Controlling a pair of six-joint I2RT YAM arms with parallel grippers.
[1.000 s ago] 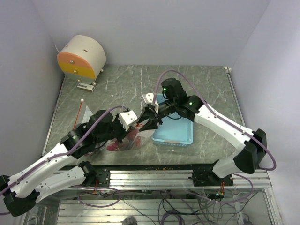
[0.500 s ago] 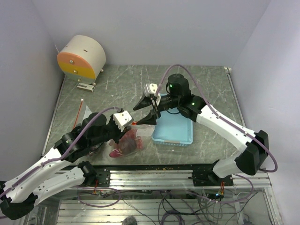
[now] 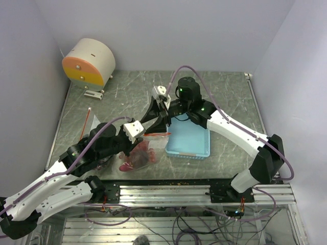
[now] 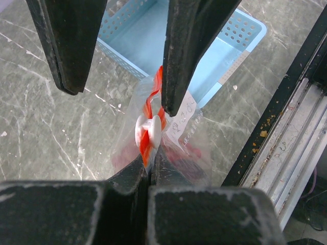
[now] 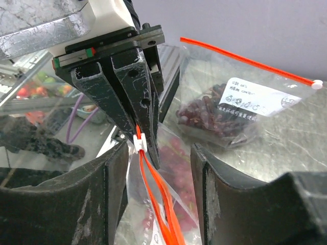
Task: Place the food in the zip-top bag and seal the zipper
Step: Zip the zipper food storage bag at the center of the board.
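The zip-top bag (image 3: 144, 148) hangs from my left gripper (image 4: 148, 164), which is shut on its orange-red zipper (image 4: 151, 109) just below the white slider (image 4: 148, 130). The food (image 3: 136, 156) shows as dark red clusters through the clear plastic, also the food (image 5: 180, 159) in the right wrist view. My right gripper (image 5: 158, 151) is open, one finger on each side of the zipper (image 5: 159, 204), not touching it. In the top view it is the right gripper (image 3: 154, 119) just above the left gripper (image 3: 137, 130).
The light blue tray (image 3: 190, 139) lies right of the bag. A second clear bag (image 5: 230, 109) of dark berries lies flat on the table behind, its orange strip (image 3: 88, 120) showing at the left. An orange and cream drum (image 3: 89, 62) stands at the back left.
My right gripper let go, opened and drew back, then came in again to straddle the zipper. The left gripper held the bag almost in place.
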